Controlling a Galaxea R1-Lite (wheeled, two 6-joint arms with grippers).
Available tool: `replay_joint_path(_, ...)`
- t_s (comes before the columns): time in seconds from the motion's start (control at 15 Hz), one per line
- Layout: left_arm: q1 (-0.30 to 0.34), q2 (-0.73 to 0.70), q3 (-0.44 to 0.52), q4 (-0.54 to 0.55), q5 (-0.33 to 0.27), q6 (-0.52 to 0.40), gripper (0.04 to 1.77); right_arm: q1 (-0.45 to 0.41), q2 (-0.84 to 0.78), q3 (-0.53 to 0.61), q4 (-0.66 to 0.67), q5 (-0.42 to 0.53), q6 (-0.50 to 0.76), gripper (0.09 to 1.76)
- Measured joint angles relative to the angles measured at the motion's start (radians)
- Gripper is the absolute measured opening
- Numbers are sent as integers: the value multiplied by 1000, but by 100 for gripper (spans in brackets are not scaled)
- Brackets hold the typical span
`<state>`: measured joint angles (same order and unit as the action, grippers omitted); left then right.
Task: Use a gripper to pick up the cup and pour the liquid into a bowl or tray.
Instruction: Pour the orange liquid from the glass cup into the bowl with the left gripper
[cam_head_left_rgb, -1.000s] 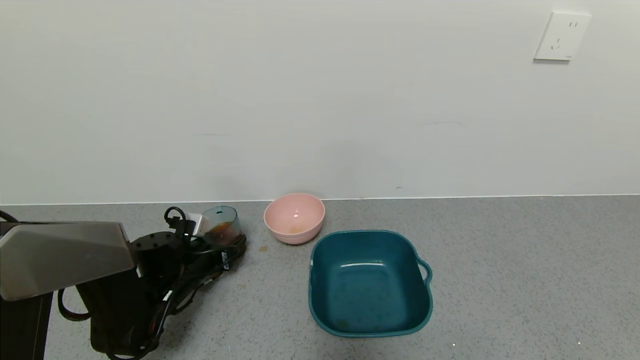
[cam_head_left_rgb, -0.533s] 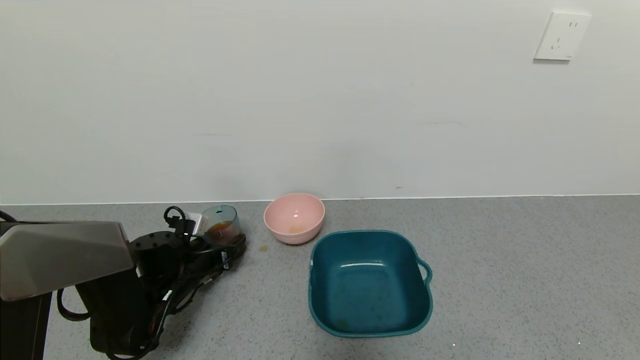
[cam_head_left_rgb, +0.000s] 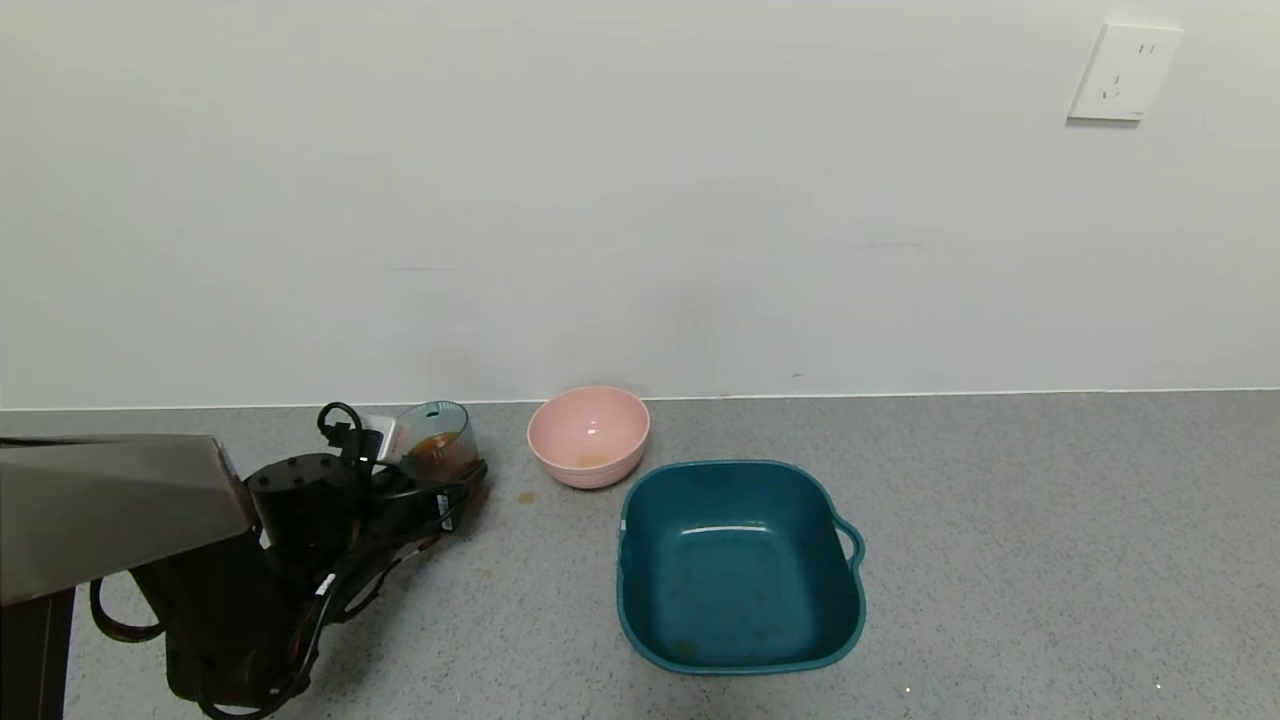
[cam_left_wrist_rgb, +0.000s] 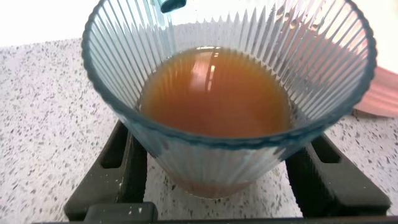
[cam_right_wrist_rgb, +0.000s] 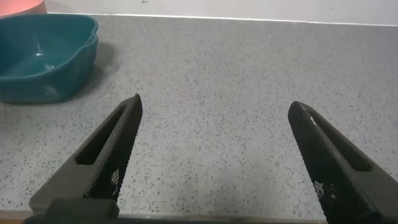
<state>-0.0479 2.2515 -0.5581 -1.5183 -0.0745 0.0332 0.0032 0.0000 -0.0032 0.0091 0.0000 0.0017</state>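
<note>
Pinched in the left gripper (cam_head_left_rgb: 445, 480) left of the basin (cam_head_left_rgb: 838, 622), the cup (cam_head_left_rgb: 437, 453) could slop its tea (cam_left_wrist_rgb: 214, 93) onto the counter (cam_head_left_rgb: 1050, 540) if swung sharply.

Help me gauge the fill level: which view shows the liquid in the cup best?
The left wrist view: it looks straight into the cup at the liquid, filling the lower part. The head view shows only a small brown patch; the right wrist view shows none.
</note>
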Motion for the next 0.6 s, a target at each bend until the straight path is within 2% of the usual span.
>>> replay_joint_path(0.27, -3, -96, -11, 116, 0, 1, 127, 0, 0, 0, 0, 0, 0, 171)
replay_joint_path(0.6, -38, -247, -51, 327, 3, 4, 127, 1, 0, 0, 2, 1, -1, 171)
